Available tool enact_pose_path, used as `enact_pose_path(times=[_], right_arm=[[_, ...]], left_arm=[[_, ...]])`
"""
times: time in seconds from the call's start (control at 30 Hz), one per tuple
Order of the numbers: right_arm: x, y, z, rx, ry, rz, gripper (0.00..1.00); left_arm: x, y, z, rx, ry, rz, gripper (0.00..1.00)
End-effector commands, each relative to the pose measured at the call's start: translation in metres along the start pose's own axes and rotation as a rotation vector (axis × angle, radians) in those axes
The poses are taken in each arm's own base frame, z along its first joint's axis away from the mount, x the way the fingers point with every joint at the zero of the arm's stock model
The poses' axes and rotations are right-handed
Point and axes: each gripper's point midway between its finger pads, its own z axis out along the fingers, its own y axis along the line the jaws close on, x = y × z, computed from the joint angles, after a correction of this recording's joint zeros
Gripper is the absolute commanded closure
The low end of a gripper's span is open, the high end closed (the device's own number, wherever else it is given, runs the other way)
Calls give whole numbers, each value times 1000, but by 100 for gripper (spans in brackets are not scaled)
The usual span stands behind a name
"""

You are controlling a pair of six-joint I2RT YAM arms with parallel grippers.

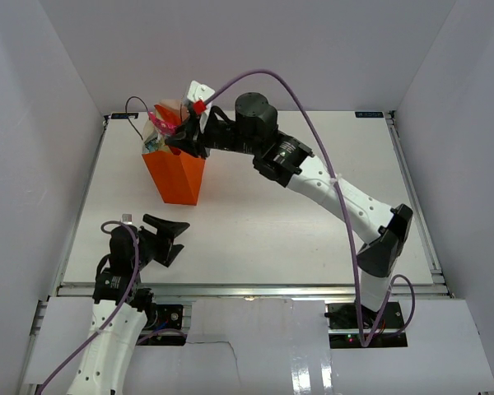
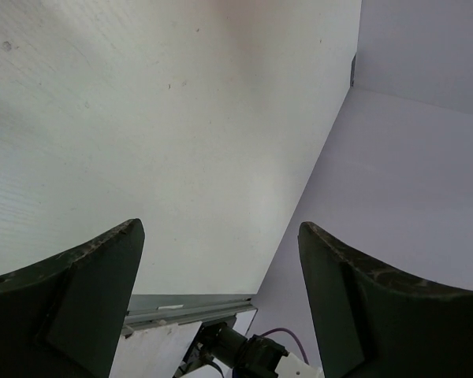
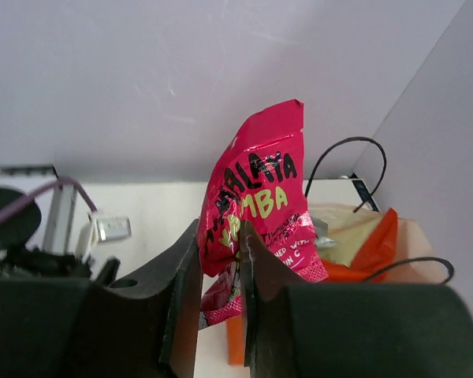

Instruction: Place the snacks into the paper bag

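From above, the tall orange paper bag (image 1: 179,179) stands on the white table (image 1: 255,230) at ten o'clock, the right gripper (image 1: 179,138) hangs over its open top with a shiny pink snack packet (image 1: 159,123), and the left gripper (image 1: 170,234) sits at seven o'clock. The left wrist camera shows that hand's dark fingers (image 2: 79,299) spread wide with nothing between them. The right wrist camera shows the right fingers (image 3: 181,299) squeezed tight on the pink packet, with the bag down at four o'clock.
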Motion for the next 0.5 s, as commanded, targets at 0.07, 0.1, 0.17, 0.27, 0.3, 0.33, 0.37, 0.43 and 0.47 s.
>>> enact_pose_path(times=[0.07, 0.1, 0.17, 0.27, 0.3, 0.33, 0.37, 0.43, 0.47], right_arm=[[7, -31, 51, 128, -136, 290, 89], [-9, -35, 48, 143, -172, 295, 89], [-9, -47, 60, 178, -211, 318, 89], [2, -61, 72, 245, -235, 335, 88], [8, -66, 77, 269, -238, 316, 85], [12, -75, 77, 322, -242, 308, 82], [16, -78, 78, 342, -240, 302, 80], [26, -87, 80, 383, -233, 280, 78], [29, -89, 81, 399, -232, 277, 78]], left_arm=[[1, -21, -9, 77, 7, 54, 11], [1, -22, -10, 81, 6, 52, 11], [2, -20, -10, 83, 7, 50, 11], [2, -21, -12, 95, 2, 53, 11], [2, -22, -12, 96, 0, 55, 11], [2, -23, -13, 98, 2, 60, 11], [2, -23, -13, 97, 2, 62, 11], [2, -22, -13, 92, 4, 69, 11], [2, -23, -14, 93, 3, 71, 11]])
